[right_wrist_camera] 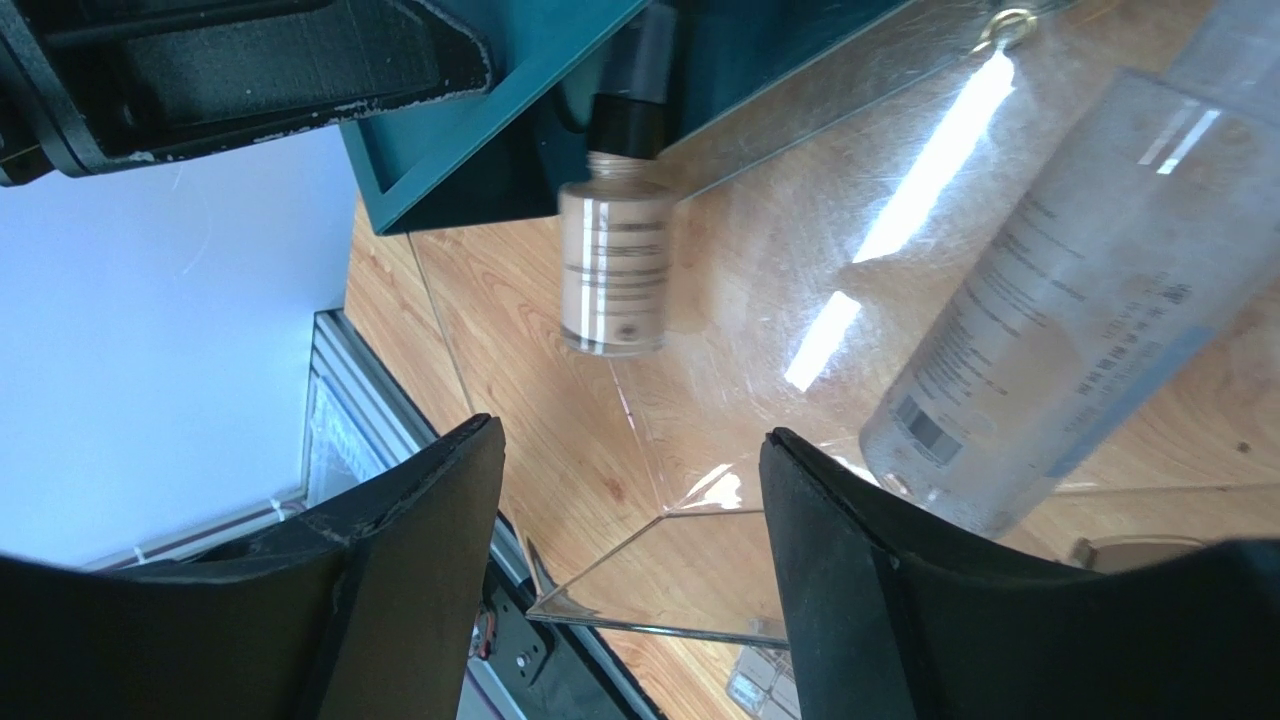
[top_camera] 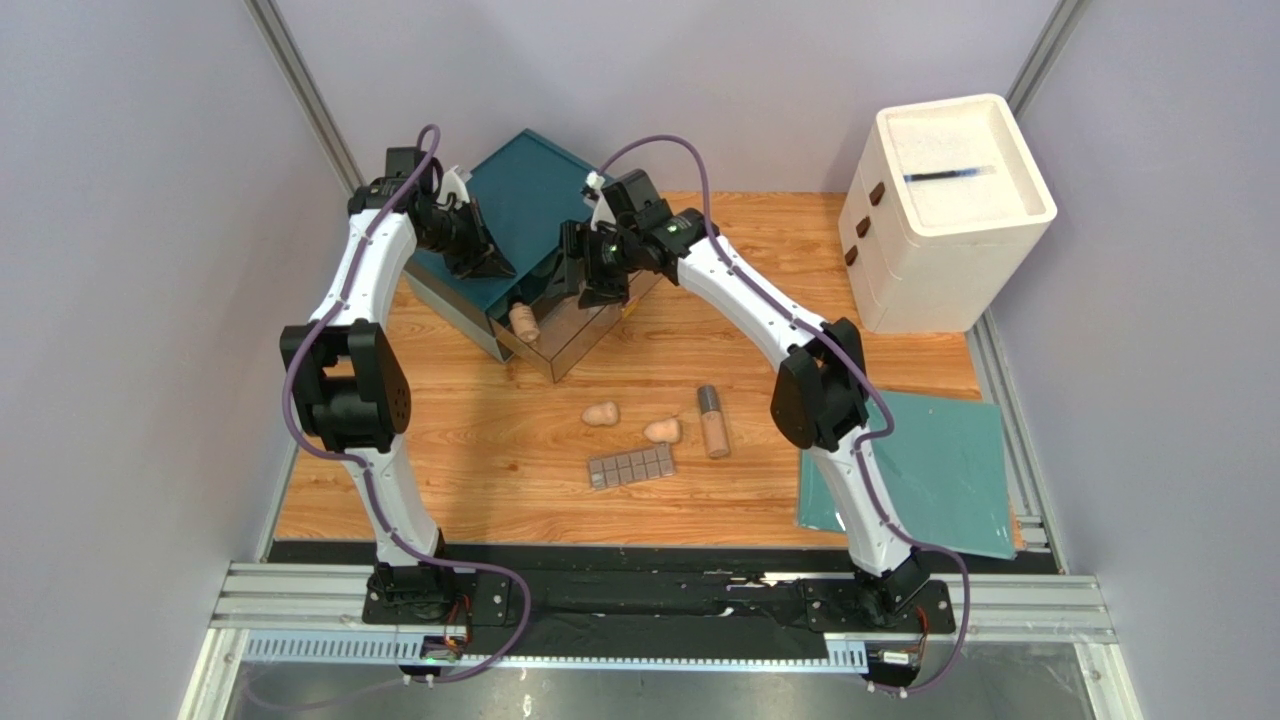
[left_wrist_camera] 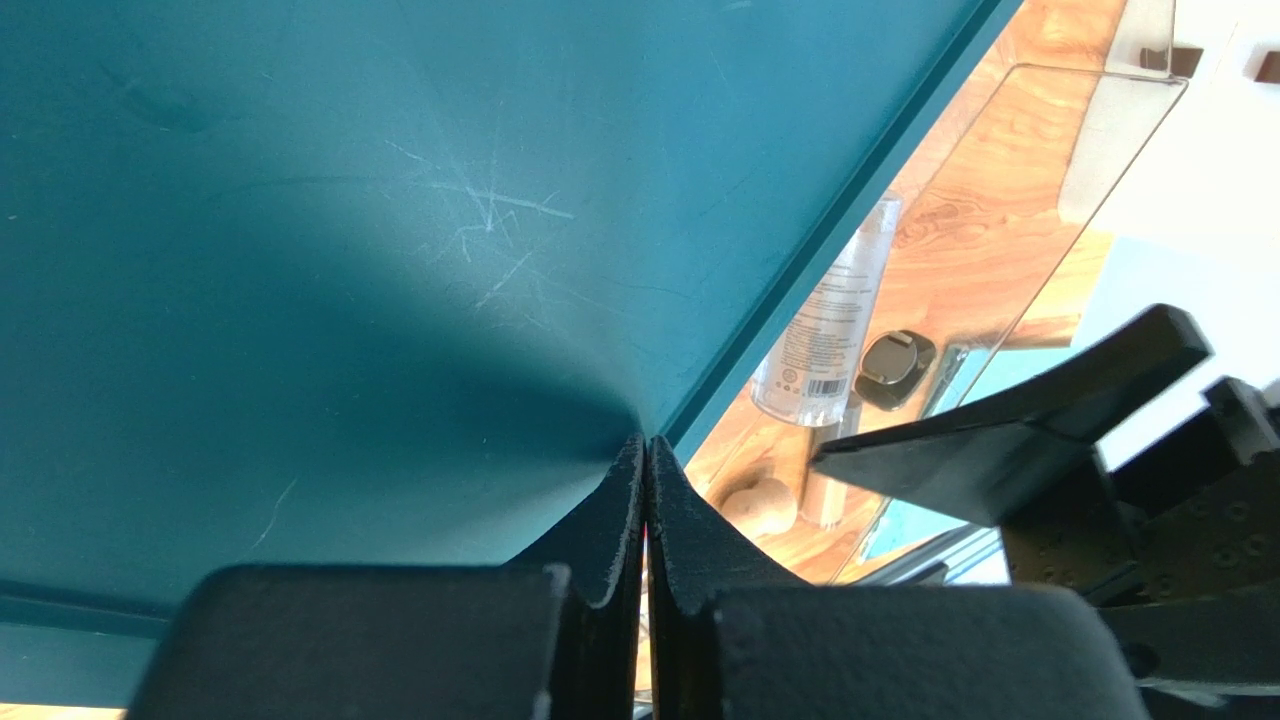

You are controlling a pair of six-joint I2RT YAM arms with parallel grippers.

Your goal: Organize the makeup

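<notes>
Left gripper (left_wrist_camera: pixel 646 450): fingers pressed together, with only a hairline seam between them. The tips are set against the top of the teal drawer box (left_wrist_camera: pixel 376 225), close to its front edge. Nothing shows between the pads.

Right gripper (right_wrist_camera: pixel 628 435): fingers (right_wrist_camera: pixel 413 555) spread wide and holding nothing. It hangs over the clear drawer (top_camera: pixel 579 339), which is pulled out from the front of the box.

In the drawer:
- A tan bottle (right_wrist_camera: pixel 613 270) with a dark cap lies with its cap end toward the box. It is a little blurred in the right wrist view.
- A clear printed bottle (right_wrist_camera: pixel 1052 315) sits beside it, close to the outer face of the right-hand finger. I cannot tell whether the two touch.
- In the left wrist view this clear bottle lies along the drawer, with a dark rounded object beside its near end.

On the wooden table (top_camera: pixel 496 450), in front of the drawer:
- Two peach sponges, one (top_camera: pixel 601 413) to the left and the other (top_camera: pixel 663 431) just right of it, a little apart.
- A second tan bottle (top_camera: pixel 712 422) lies just right of the right-hand sponge, dark cap pointing away from the arm bases.
- The grey-brown palette (top_camera: pixel 631 467) lies flat just nearer the bases than the sponges.

At the edges:
- The teal mat (top_camera: pixel 924 465) is at the right side, partly under the right arm.
- The white drawer unit (top_camera: pixel 947 195) stands at the far right corner.
</notes>
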